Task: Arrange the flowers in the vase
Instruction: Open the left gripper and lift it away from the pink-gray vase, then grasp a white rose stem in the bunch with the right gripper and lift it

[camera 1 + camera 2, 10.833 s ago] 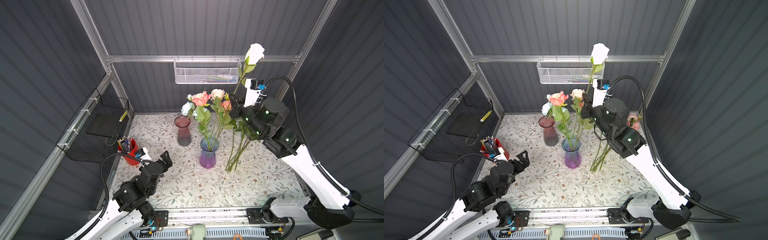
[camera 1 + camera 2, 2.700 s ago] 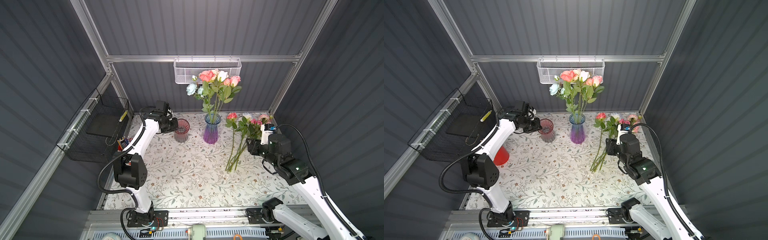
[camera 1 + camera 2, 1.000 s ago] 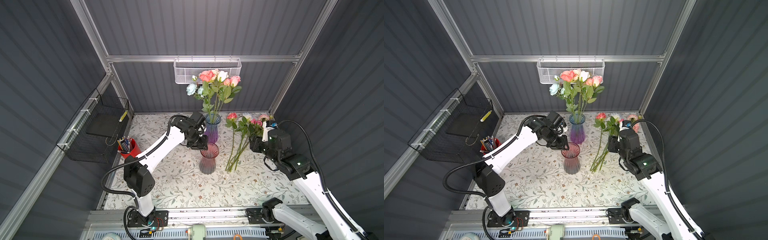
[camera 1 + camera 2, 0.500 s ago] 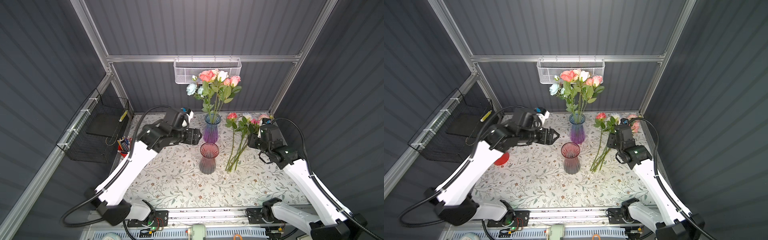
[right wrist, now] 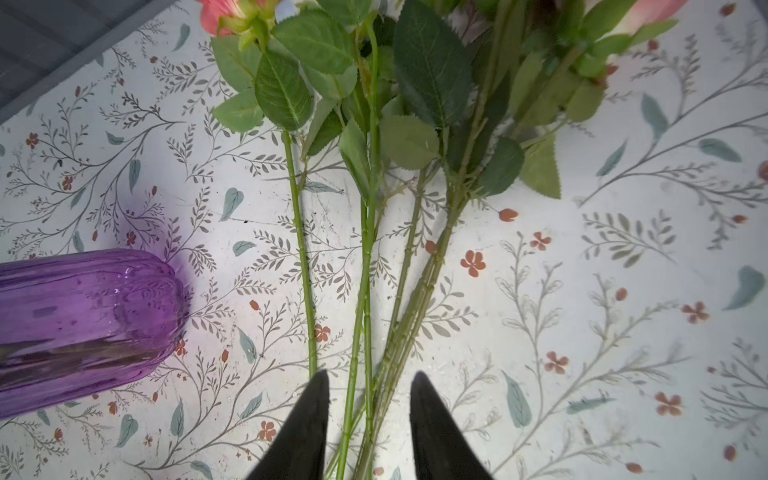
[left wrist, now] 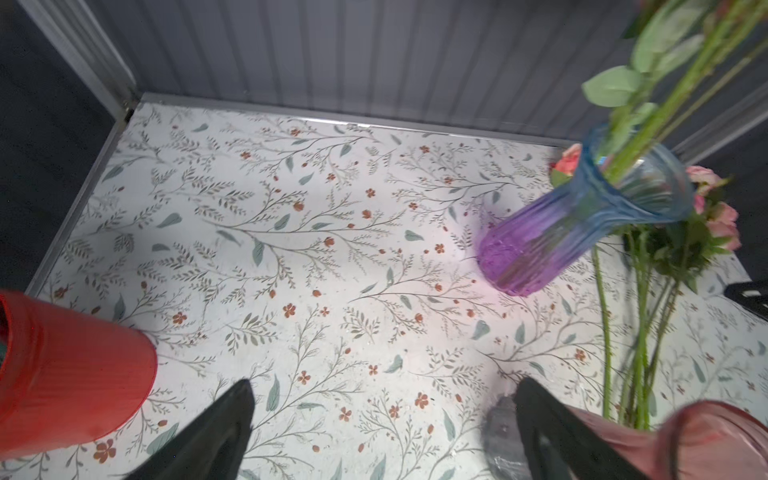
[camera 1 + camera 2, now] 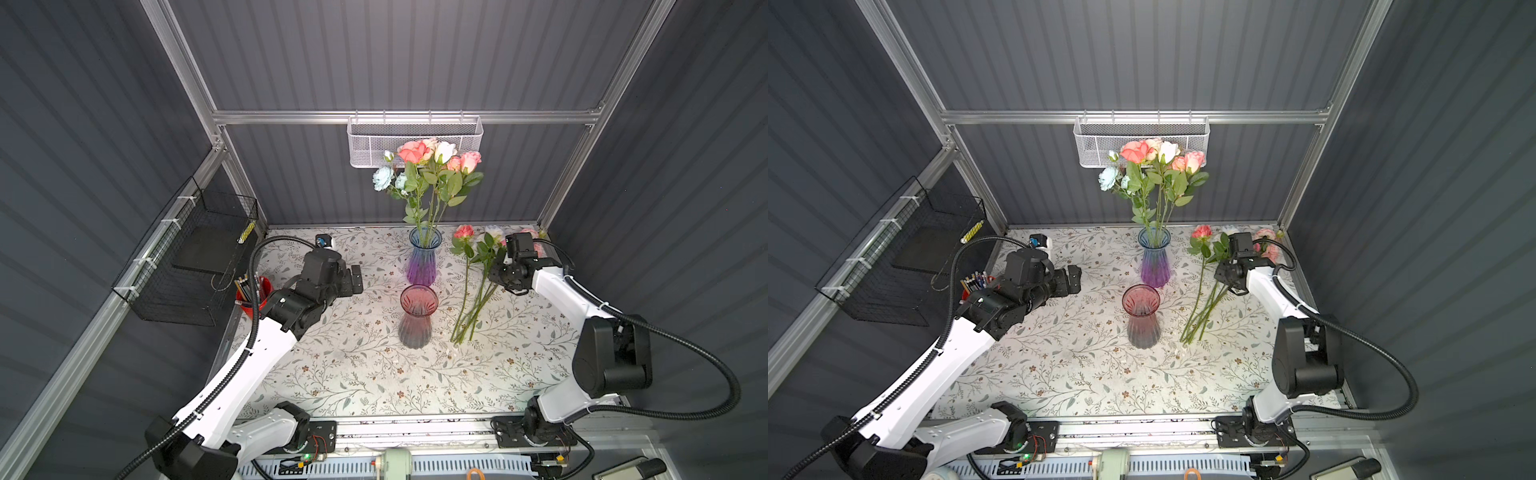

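The right pincer (image 5: 370, 378) hangs low over the loose flowers (image 5: 365, 249), which lie flat on the bench (image 7: 353, 374) on the right side. Its 2 fingers (image 5: 299, 436) stand part-way apart and straddle the middle of the stems. Several green stems run between them with gaps showing, so nothing is pinched, and the outermost stem passes just under one fingertip. In both top views this pincer (image 7: 495, 276) (image 7: 1221, 276) sits over the upper half of the bundle. The pink and white heads point toward the back wall and the cut ends fan toward the front.

The loose flowers (image 7: 478, 286) lie just right of the 2 vases. The blue-and-purple vase (image 7: 422, 262) stands upright near the back and holds a tall bunch (image 7: 432, 174) of coral, white, pink and pale blue roses. The pink vase (image 7: 417, 320) stands upright in front of it, with no stems in it, and the cut ends of the loose stems lie beside its base.

The left pincer (image 7: 355, 280) (image 6: 382, 384) is spread wide and holds nothing. It floats to the left of the pink vase, apart from it, with the red pencil cup (image 7: 259, 291) behind its arm. Both vases stand between it and the loose flowers.
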Motion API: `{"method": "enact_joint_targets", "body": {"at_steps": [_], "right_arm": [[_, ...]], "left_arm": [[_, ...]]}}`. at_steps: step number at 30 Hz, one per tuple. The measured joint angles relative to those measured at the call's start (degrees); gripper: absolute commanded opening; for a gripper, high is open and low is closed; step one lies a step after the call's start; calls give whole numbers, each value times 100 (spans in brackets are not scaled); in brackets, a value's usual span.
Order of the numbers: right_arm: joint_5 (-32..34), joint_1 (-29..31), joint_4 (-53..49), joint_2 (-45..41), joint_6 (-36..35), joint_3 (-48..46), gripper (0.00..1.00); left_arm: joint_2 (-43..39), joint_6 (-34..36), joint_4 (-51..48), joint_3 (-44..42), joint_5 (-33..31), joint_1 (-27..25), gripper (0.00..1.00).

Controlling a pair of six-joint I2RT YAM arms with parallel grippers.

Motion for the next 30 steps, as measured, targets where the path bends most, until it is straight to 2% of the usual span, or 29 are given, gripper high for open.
{"method": "enact_joint_targets", "body": {"at_steps": [3,11,18,23,30], "right_arm": [[-111,-116,26,323,11,227,36],[-234,-313,26,1040,20,682,36],[-221,-350,-52,1508,17,1043,35],[-214,-393,-146,1858,11,1425,31],[-448,-444,-199,2288,-4,1672,31]], "left_arm": [[68,0,46,-66,157,212,99],[367,0,225,-195,566,210,99],[367,0,280,-210,608,210,99],[367,0,284,-214,621,210,99],[367,0,284,-214,669,210,99]]}}
